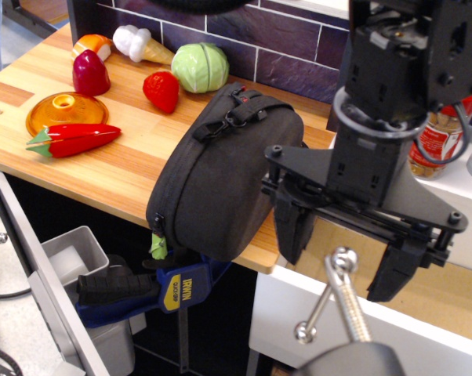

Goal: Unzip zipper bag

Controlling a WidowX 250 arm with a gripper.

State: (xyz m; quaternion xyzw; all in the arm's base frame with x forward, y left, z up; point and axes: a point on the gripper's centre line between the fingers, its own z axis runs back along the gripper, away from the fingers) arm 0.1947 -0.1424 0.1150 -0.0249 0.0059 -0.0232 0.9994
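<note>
Robot arm descending from upper right; gripper (347, 252) pointing downward, black fingers (292, 229) spread apart, nothing held between them.

The room is evenly and fairly brightly lit, seemingly from overhead. Soft highlights sit on the glossy red plastic chilli pepper (73, 139) and the shiny green plastic cabbage (200, 67). The large black fabric zipper case (220, 180) swallows light, its folds barely readable. The silver metal rod with ring ends (339, 294) nearest the lens is blurred. Fine grain softens everything.
</note>
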